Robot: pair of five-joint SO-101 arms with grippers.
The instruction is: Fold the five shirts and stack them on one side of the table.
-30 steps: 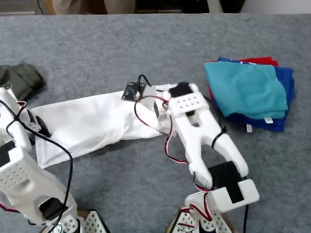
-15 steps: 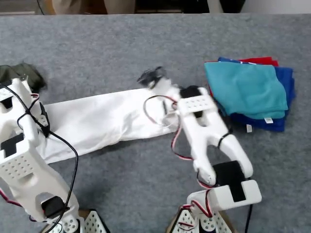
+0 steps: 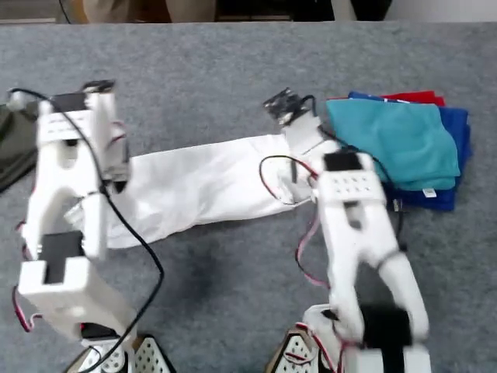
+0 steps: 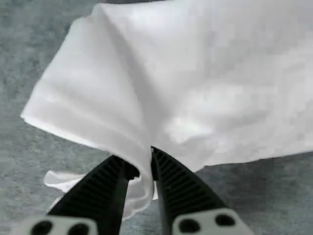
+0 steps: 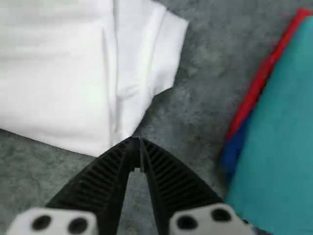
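Grey felt table (image 3: 233,70) bears a long white cotton shirt (image 3: 202,186) across its middle, between a folded teal, blue and red shirt stack (image 3: 396,144) and a crumpled dark green shirt (image 3: 12,148). Left gripper (image 4: 145,164) pinches one end of the white shirt, and right gripper is empty above the other end.

From above, the left arm (image 3: 70,179) is covering the end of the white shirt (image 3: 210,183) that the left gripper (image 4: 145,154) is pinching. The right arm (image 3: 353,210) is covering the shirt's other end. Just past the left arm, a dark green cloth (image 3: 9,148) is running off the picture's edge. Beside the right gripper (image 5: 135,142), the teal shirt (image 3: 392,144) is lying over the red shirt (image 3: 419,97) and the blue shirt (image 3: 460,132), leaving only thin strips peeking out. Up close to the left gripper, the white shirt is spilling past the picture's edges.
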